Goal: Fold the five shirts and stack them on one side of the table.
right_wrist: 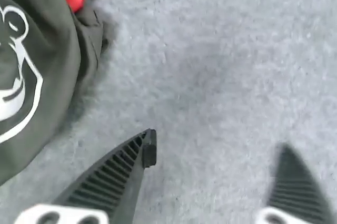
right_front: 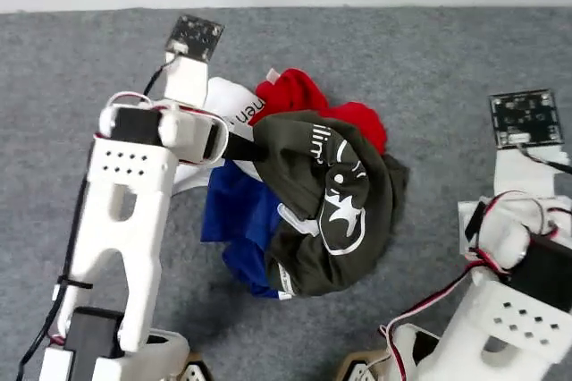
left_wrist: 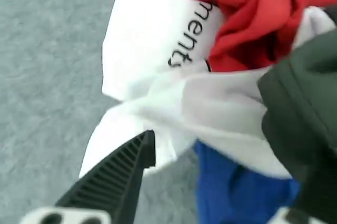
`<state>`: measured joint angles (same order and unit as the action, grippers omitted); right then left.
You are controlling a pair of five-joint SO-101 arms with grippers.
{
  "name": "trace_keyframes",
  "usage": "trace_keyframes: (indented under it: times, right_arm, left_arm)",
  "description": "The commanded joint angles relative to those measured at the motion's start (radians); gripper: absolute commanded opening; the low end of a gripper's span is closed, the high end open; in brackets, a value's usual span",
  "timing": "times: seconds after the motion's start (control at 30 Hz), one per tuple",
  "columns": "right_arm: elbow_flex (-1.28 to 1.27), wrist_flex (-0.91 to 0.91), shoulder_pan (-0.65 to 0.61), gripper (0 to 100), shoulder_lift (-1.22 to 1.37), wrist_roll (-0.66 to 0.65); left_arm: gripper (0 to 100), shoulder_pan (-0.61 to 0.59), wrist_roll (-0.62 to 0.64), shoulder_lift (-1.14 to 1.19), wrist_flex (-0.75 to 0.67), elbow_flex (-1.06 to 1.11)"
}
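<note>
The shirts are lying in one crumpled pile (right_front: 295, 193) at the middle of the table (right_front: 447, 68), whose surface is grey and carpet-like. None of them is folded.

1. The dark olive shirt (right_front: 331, 211), with a white print, is lying on top of the pile and is covering its right-hand part.
2. The red shirt (right_front: 308, 99) is showing at the far edge of the pile, partly under the dark olive shirt.
3. The white shirt (right_front: 234, 104), with black lettering, is lying at the far left of the pile and is touching the red shirt.
4. The blue shirt (right_front: 237, 211) is lying at the near left, under the white and dark olive shirts.

Four colours are distinguishable; a fifth shirt cannot be made out.

The left arm (right_front: 125, 211) is extending from the near left edge of the table to the pile. The left pincer (left_wrist: 218, 148) is standing wide open at the pile's left side. Its ridged fixed finger (left_wrist: 124, 171) is hovering above the white shirt, white cloth is lying below the jaws, and the opposite finger is above the dark olive shirt. The pincer is not clamping any cloth.

The right arm (right_front: 518, 292) is standing at the near right of the table. The right pincer (right_wrist: 218, 151) is almost fully open and holding nothing, over bare table just beside the right edge of the dark olive shirt.
</note>
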<state>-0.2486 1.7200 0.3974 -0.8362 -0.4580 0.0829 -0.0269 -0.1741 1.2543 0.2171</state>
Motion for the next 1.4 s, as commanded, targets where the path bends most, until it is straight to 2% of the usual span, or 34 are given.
trace_keyframes:
  times: [0.0,0.2,0.33,0.4,0.53,0.7,0.83,1.13,1.37]
  right_arm:
    - [0.011,0.053,0.001,53.7,-0.01,-0.018]
    - [0.011,0.068,-0.001,55.3,-0.01,-0.038]
    - [0.009,0.07,0.001,55.3,-0.01,-0.038]
    - [-0.012,0.07,-0.001,55.3,-0.01,-0.038]
    - [-0.118,0.068,-0.001,55.3,-0.01,-0.037]
    - [-0.25,0.061,0.001,55.3,-0.01,-0.037]
    - [-0.311,0.059,0.002,55.3,-0.01,-0.037]
    - [-0.399,0.004,0.001,55.3,-0.01,-0.038]
    - [-0.47,-0.05,-0.001,55.3,-0.01,-0.038]
  left_arm:
    - [43,0.028,-0.006,0.023,-0.201,0.096]
    - [43,0.115,0.0,0.354,-0.422,0.091]
    - [37,0.155,0.048,0.578,-0.468,-0.016]
    - [28,0.15,0.058,0.638,-0.43,-0.12]
    - [3,0.098,0.008,0.703,-0.411,-0.242]
    - [1,-0.052,-0.077,0.726,-0.397,-0.321]
    - [1,-0.209,-0.074,0.678,-0.267,-0.46]
    - [1,-0.582,-0.075,0.405,-0.005,-0.727]
    - [1,-0.862,-0.075,0.17,0.034,-0.723]
